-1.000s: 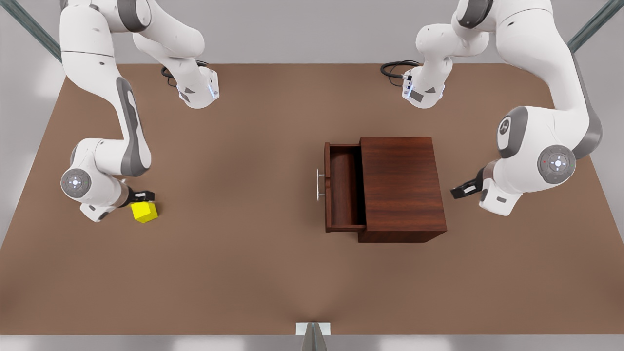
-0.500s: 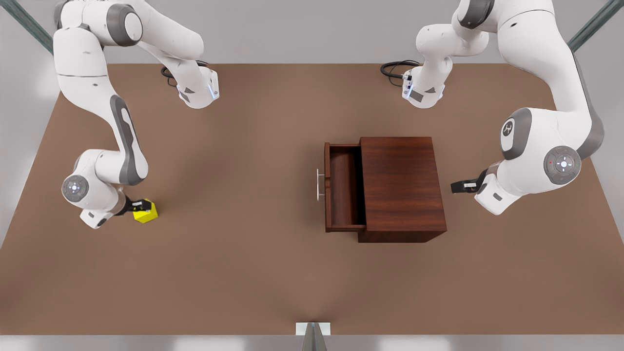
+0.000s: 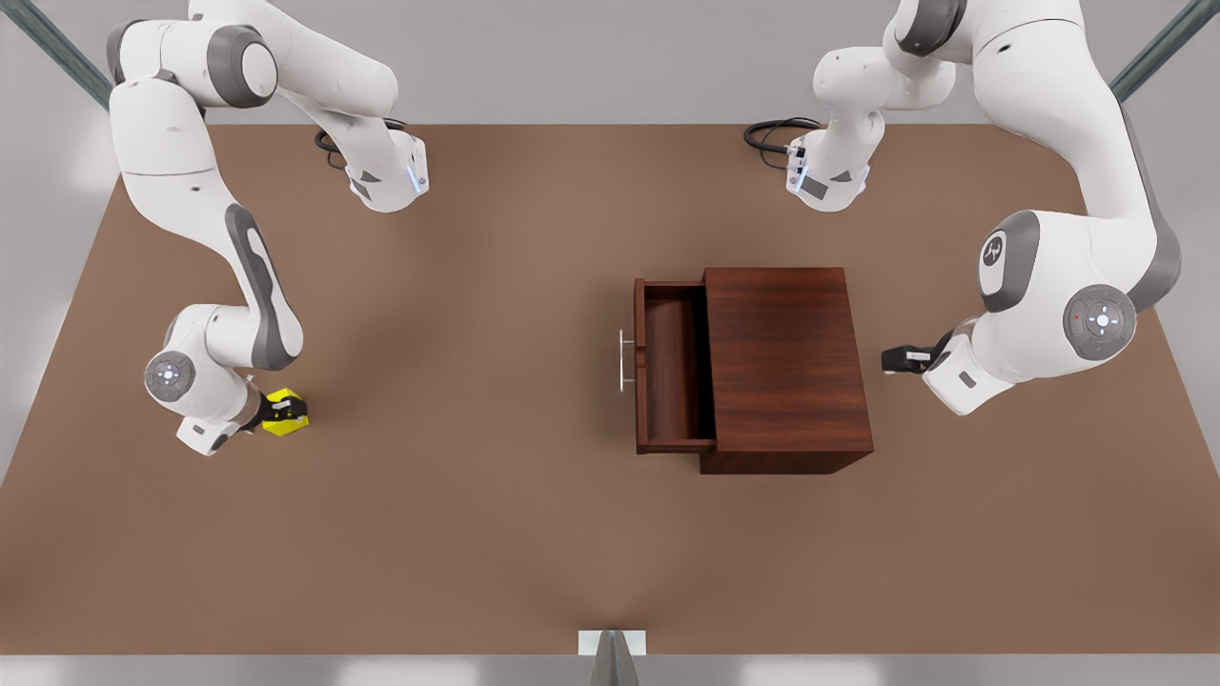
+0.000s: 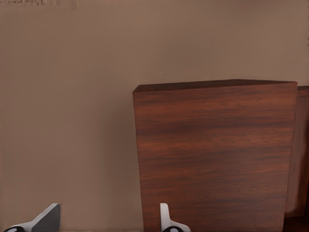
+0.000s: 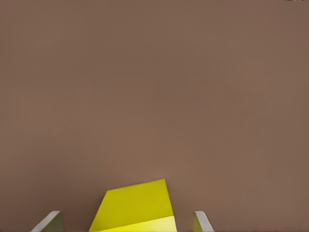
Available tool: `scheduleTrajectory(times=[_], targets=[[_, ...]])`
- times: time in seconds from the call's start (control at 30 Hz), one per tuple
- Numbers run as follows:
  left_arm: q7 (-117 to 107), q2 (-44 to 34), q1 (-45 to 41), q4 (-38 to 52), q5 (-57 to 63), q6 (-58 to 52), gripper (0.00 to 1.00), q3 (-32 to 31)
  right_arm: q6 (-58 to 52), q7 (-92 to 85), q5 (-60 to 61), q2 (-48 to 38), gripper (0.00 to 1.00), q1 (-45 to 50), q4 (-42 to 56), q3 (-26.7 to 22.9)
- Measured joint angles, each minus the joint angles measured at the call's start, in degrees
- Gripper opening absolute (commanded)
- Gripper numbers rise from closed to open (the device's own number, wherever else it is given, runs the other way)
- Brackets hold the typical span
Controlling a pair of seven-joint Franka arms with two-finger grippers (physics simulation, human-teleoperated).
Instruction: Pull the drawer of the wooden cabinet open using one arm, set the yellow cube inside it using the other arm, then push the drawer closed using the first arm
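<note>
In the front view, the wooden cabinet [image 3: 787, 367] stands on the brown table [image 3: 477, 534] with the drawer [image 3: 672, 367] pulled out toward the front view's left, its silver handle [image 3: 622, 360] at the front. The yellow cube [image 3: 286, 413] lies on the table far off at the front view's left, and the right gripper [image 3: 282, 412] sits down over it. The left gripper [image 3: 894, 359] hovers just beside the cabinet's closed end, at the front view's right, apart from the wood. In the left wrist view, that gripper's fingertips [image 4: 48, 218] stand wide apart with nothing between them, facing the cabinet's grained side [image 4: 215, 154]. In the right wrist view, the cube [image 5: 135, 207] lies between the spread fingertips [image 5: 52, 220], with a gap showing on each side, so the jaws have not clamped it.
</note>
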Motion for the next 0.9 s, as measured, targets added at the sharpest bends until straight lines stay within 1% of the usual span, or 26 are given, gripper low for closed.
scheduleTrajectory(times=[0.4,0.67,0.9], targets=[[3.0,0.0,0.0,0.0,0.0,0.0,1.00,0.0,5.7,-1.2,-0.3,3.3,1.00,-0.5,-0.8,0.4],[4.1,0.0,0.0,0.0,0.0,0.0,1.00,0.0,6.9,-1.6,-0.3,1.2,1.00,-1.2,-3.9,0.7],[4.6,-0.1,0.0,-0.6,0.0,-0.6,1.00,0.0,7.6,-1.6,-0.3,1.2,1.00,-1.3,-4.7,0.8]])
